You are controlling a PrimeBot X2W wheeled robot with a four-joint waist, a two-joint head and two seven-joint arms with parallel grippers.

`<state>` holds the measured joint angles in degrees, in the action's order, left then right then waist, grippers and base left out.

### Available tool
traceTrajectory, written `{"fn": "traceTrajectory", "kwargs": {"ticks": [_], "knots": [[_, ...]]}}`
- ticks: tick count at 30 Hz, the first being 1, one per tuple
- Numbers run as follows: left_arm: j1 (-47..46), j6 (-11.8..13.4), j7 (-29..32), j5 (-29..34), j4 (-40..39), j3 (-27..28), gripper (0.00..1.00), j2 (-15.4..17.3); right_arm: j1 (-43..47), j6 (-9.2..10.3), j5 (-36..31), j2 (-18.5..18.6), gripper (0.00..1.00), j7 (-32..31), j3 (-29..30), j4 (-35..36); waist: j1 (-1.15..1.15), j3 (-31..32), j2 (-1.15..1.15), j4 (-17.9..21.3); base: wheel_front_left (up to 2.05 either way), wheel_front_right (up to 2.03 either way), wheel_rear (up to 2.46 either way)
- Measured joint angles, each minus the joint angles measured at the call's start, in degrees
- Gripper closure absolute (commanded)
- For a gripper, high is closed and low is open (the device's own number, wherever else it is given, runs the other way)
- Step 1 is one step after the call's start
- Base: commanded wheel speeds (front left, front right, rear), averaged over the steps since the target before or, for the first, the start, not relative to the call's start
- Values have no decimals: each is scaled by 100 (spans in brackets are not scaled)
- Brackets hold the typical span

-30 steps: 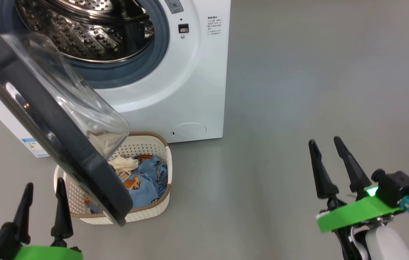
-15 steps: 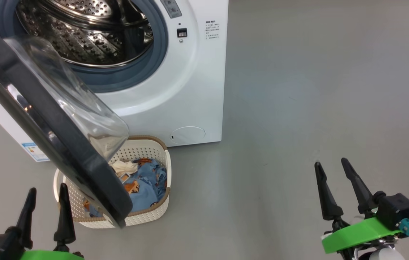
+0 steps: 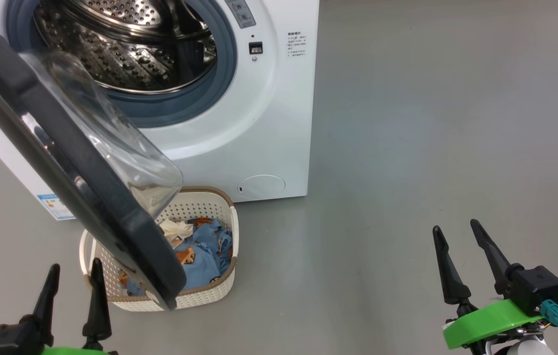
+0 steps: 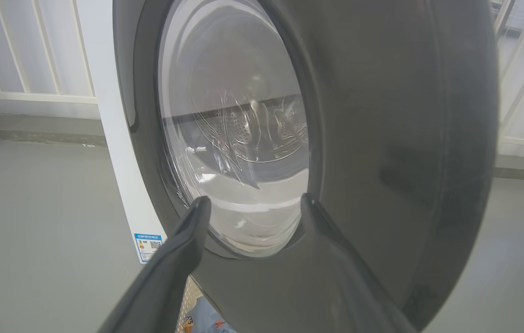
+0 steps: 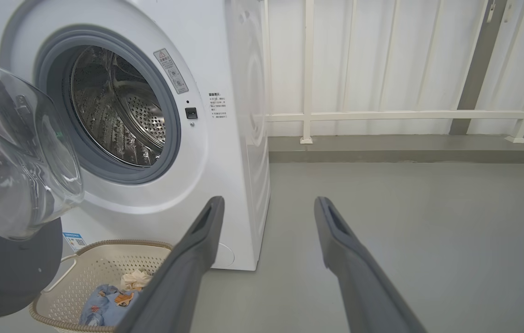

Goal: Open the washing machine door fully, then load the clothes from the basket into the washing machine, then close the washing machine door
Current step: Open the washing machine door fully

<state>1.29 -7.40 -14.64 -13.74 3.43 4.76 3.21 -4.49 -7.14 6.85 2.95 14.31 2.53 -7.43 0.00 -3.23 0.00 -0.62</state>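
The left gripper [image 3: 75,264] and right gripper [image 3: 455,225] hang empty, jaws apart, while the clothes [image 3: 205,256], heaped in the basket [image 3: 210,293] before the washing machine [image 3: 269,123] under its door [image 3: 111,217], look soft, light and limp, best pinched at a raised fold.

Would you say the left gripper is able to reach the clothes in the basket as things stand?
Probably not directly: the partly open washing machine door hangs over the basket between the left gripper and the clothes. The basket's right side looks free.
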Motion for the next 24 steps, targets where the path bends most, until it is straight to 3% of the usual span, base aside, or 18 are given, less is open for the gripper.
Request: {"fn": "traceTrajectory", "kwargs": {"ticks": [22, 23, 24], "knots": [[13, 0, 0, 92, 52, -34, 0, -1, 4, 0, -76, -3, 0, 0, 63, -216, 0, 31, 0, -16, 0, 0, 0], [13, 0, 0, 92, 60, -37, 9, -1, 5, 0, -76, -3, 0, 0, 63, -224, 0, 33, 0, -17, 0, 0, 0], [13, 0, 0, 91, 70, -41, 63, 0, 7, 0, -75, -3, 0, 0, 63, -229, 0, 35, 0, -18, 0, 0, 0]]}}
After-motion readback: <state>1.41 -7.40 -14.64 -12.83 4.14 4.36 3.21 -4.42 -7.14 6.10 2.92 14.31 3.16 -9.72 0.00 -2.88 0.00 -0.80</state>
